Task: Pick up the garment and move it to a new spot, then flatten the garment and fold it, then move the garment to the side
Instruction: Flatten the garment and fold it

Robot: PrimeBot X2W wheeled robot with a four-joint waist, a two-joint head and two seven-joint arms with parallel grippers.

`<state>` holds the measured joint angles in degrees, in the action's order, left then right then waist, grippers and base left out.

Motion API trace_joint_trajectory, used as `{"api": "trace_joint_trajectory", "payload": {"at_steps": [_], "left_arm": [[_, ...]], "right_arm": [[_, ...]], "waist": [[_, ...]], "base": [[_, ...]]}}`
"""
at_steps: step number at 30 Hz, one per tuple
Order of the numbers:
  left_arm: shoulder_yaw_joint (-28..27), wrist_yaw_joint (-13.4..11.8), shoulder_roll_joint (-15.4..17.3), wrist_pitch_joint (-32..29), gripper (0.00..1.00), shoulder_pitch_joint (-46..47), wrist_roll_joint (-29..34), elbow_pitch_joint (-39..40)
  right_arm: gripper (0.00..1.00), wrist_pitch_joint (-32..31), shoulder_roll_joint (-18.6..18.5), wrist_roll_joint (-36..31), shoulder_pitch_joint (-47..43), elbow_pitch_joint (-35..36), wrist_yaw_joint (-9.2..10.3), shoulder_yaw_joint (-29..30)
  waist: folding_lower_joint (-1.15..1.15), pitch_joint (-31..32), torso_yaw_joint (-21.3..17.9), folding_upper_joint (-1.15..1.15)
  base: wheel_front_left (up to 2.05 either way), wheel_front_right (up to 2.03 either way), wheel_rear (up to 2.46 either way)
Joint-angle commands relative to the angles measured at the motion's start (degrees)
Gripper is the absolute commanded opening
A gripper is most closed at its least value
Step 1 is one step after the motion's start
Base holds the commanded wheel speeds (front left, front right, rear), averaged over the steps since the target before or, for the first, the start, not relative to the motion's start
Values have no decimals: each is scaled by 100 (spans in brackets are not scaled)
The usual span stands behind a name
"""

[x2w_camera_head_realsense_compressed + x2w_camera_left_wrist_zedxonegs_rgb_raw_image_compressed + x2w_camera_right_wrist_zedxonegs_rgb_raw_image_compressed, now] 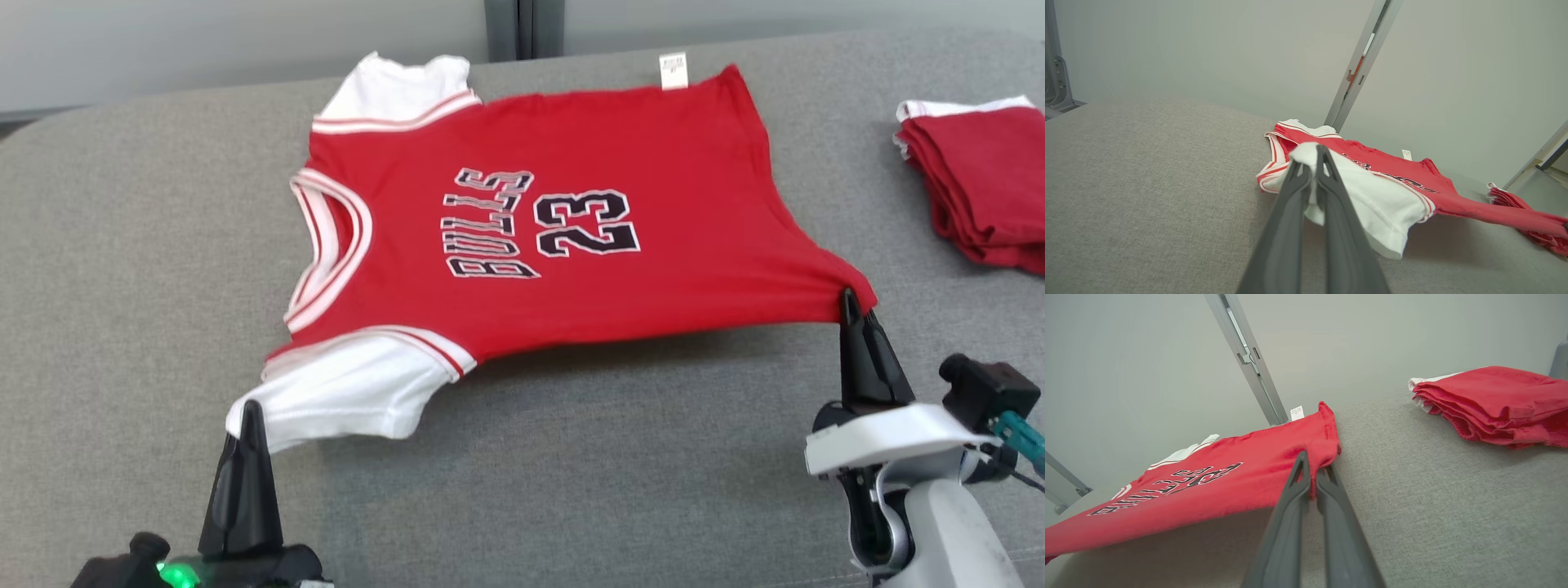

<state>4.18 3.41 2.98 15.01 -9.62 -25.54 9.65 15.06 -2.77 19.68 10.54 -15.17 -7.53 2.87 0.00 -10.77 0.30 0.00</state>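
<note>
Garment: red jersey (number 23) on grey surface, near edge lifted.
Left gripper: clenched on white sleeve.
Right gripper: clenched on red hem corner.
Folded pile: well apart, rightward.

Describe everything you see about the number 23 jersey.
The red jersey is soft cloth with white sleeves, striped trim at neck and armholes, black BULLS 23 lettering and a white tag at the hem. It lies spread front up on the grey padded surface, near edge lifted: the left pincer pinches a white sleeve, the right pincer a hem corner.
</note>
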Motion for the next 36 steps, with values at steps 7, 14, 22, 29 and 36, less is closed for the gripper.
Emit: {"api": "trace_joint_trajectory", "payload": {"at_steps": [7,14,22,29,36], "left_arm": [[60,-205,50,-260,0,-812,-99,535],[263,-145,82,-492,0,-858,-122,127],[371,-88,91,-388,0,-367,-63,-481],[413,-91,151,-320,0,140,82,-798],[451,-117,274,-179,0,1401,502,-1310]], "right_arm": [[0,14,-22,-49,-945,407,9,10],[0,14,-20,132,-1135,62,9,-116],[0,15,-21,269,-882,-511,8,-215],[0,15,-20,280,-664,-727,8,-290],[0,15,-22,342,-147,-816,8,-389]], "waist": [[0,725,41,0],[0,705,-23,0],[0,574,-31,0],[0,411,-37,0],[0,15,-121,0]], "base": [[0,0,0],[0,0,0],[0,0,0],[0,0,0],[0,0,0]]}}
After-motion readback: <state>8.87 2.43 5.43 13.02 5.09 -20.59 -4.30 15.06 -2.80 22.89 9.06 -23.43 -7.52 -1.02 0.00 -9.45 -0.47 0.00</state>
